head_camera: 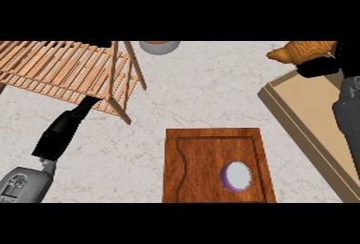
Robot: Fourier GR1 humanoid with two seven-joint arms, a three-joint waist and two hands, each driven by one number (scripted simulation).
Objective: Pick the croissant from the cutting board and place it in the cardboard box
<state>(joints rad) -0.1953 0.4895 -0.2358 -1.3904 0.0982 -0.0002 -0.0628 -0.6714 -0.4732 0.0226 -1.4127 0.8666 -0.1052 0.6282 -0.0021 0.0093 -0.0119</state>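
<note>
The golden-brown croissant (304, 51) is at the top right, held in my right hand (325, 66), whose black fingers curl round it above the far end of the cardboard box (304, 102). The box is tan, open-topped and runs along the right edge. The wooden cutting board (211, 164) lies at the lower centre with no croissant on it; a small round purple-rimmed object (237, 176) rests on its right part. My left hand (65, 128) shows at the left, fingers straight, pointing toward the wooden rack.
A slatted wooden rack (70, 71) fills the top left, its legs reaching down to the marble counter (204, 86). A grey bowl (159, 46) sits at the top edge, partly cut off. My right forearm (348, 114) lies over the box.
</note>
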